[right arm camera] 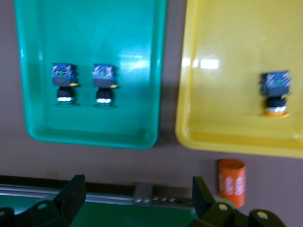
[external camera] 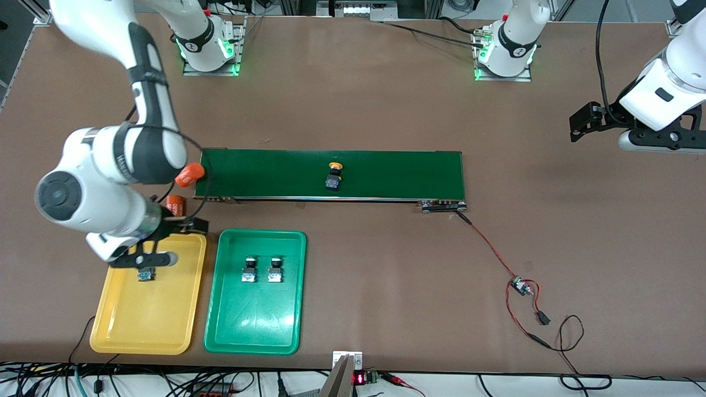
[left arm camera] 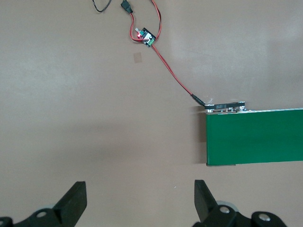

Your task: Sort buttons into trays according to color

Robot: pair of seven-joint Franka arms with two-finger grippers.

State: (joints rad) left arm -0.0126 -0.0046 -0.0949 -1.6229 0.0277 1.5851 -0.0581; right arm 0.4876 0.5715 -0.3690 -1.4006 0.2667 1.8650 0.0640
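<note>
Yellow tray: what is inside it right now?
One orange-capped button lies in the yellow tray. In the front view the open right hand covers most of it.

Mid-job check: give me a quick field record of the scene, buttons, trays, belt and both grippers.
green tray: two green-capped buttons side by side in it
yellow tray: one yellow-capped button in it
conveyor belt: one yellow-capped button on it, not yet sorted
right gripper: open, over the yellow tray, holding nothing
left gripper: open, empty, waiting over bare table at the left arm's end
orange cylinders: beside the belt's end, near the yellow tray
</note>
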